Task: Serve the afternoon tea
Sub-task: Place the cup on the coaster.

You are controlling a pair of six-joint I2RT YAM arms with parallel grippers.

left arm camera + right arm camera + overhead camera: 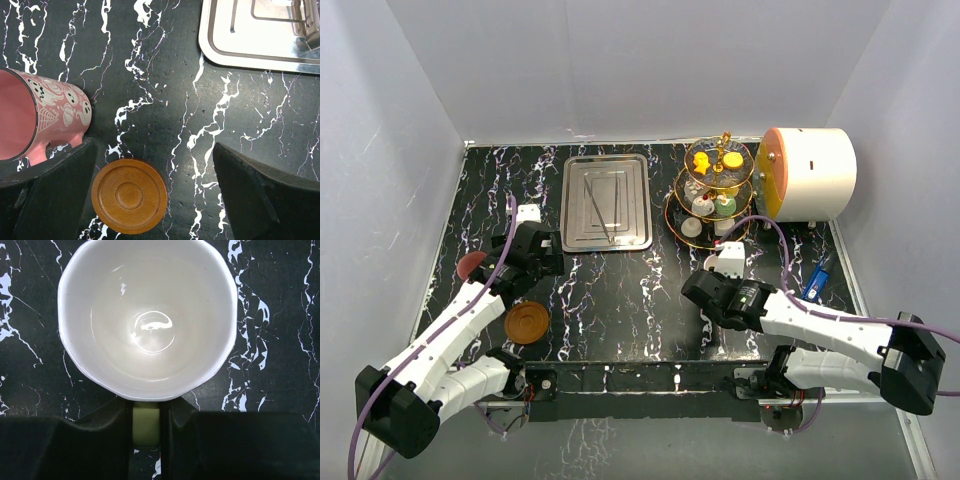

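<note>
Right pincer (146, 415) pinches the handle of a cream ceramic cup (147, 320), whose open mouth faces the wrist camera over the black, white-veined marble-look tabletop (620, 300). Left pincer (154, 147) is spread wide, with a round brown wooden saucer (129, 195) showing between its fingers and a pink patterned mug (50, 115) standing upright nearby. Plain white walls (620, 70) enclose the table. A gold-framed three-tier glass stand (715, 190) stands back right.
</note>
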